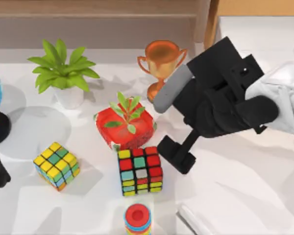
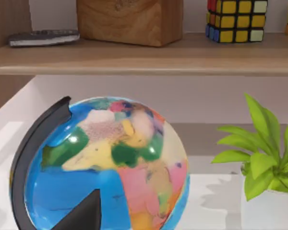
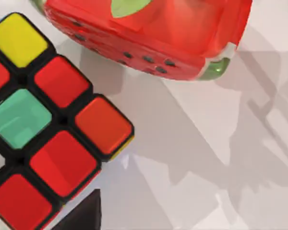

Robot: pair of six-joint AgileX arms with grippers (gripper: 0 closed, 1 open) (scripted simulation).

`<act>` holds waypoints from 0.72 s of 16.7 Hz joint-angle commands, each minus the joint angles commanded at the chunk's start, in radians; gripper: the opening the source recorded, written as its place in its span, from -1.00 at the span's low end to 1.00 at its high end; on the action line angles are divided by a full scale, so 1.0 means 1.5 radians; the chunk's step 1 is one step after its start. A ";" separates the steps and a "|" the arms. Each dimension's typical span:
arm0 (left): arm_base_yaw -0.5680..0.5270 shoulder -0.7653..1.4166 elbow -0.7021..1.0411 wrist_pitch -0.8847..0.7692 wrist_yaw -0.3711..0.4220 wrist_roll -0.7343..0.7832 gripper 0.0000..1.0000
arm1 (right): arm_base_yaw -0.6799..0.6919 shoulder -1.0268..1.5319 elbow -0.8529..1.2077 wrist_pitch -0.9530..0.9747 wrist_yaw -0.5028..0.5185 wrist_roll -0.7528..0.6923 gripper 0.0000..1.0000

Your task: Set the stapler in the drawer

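Beside the glossy cube [image 1: 140, 171], the right hand [image 1: 176, 154], matte black, grip unclear

Bright, even light fills all three views. Soft grey shadows spread over the white table [image 1: 88, 205], and a small glare spot sits on the globe [image 2: 74, 139]. Edges look slightly soft.

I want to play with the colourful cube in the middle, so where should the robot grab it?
From above, across the cube's left and right faces. They are flat, parallel and free, while the strawberry box crowds its far side.
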 joint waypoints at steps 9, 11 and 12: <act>0.000 0.000 0.000 0.000 0.000 0.000 1.00 | 0.144 0.037 0.062 -0.398 -0.001 0.310 1.00; 0.000 0.000 0.000 0.000 0.000 0.000 1.00 | 0.153 0.038 0.064 -0.408 -0.002 0.320 1.00; 0.000 0.000 0.000 0.000 0.000 0.000 1.00 | 0.153 0.038 0.064 -0.408 -0.002 0.320 1.00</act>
